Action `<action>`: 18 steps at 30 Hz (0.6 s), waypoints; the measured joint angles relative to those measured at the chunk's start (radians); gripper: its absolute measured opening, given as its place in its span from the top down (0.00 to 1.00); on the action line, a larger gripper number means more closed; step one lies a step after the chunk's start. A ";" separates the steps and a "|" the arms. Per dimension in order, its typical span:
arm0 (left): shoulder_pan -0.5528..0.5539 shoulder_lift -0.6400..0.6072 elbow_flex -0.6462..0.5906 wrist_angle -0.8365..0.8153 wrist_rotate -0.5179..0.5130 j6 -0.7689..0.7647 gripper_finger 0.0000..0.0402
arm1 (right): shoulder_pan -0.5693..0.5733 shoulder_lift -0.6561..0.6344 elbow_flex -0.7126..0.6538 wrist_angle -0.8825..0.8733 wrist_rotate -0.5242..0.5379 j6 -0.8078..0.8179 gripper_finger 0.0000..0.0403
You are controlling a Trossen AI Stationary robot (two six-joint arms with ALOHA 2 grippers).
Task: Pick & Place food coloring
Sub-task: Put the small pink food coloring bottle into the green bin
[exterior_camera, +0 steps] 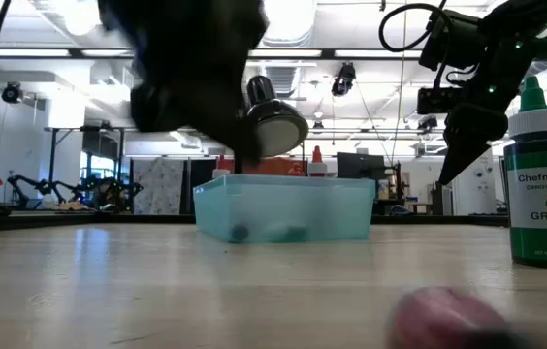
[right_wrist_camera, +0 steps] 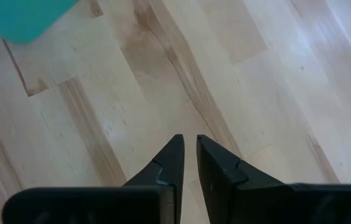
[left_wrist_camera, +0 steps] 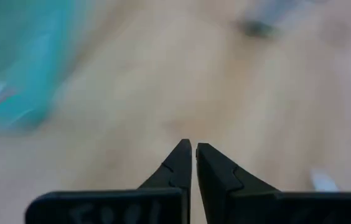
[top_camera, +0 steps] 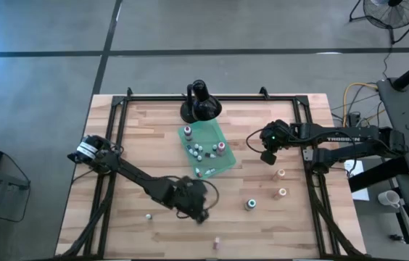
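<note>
High view: several small food-colouring dropper bottles (top_camera: 203, 154) stand in the translucent teal tray (top_camera: 222, 167); others sit loose on the light wooden counter (top_camera: 139, 145), awaiting collection. The left gripper (top_camera: 199, 212) hangs beside the tray.

Low view: a green bottle (exterior_camera: 542, 184) stands upright nearby.

Wrist views: the right gripper (right_wrist_camera: 187, 144) is over bare counter. Both jaws are closed, holding nothing.

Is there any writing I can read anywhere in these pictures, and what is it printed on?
"Chefmaster", "CANDY COLOR", "GREEN": on the label of the dark green food coloring bottle with a green pointed cap, in the low view.
"TROSSEN": white letters on the dark right arm in the high view, only partly legible.
Raised marks on the left gripper base: too blurred to read.
Bottles in the teal translucent tray: too small to read.
</note>
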 joint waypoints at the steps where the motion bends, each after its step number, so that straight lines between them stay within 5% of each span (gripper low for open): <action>1: -0.001 0.002 0.019 0.016 0.054 0.127 1.00 | 0.000 0.000 0.000 0.001 0.000 -0.001 0.91; 8: 0.000 0.060 0.158 -0.001 0.306 0.527 1.00 | 0.000 0.000 0.000 -0.001 -0.007 0.005 0.91; 18: -0.014 0.199 0.251 0.067 0.461 0.567 0.97 | 0.000 0.000 0.000 -0.016 -0.074 0.016 0.91</action>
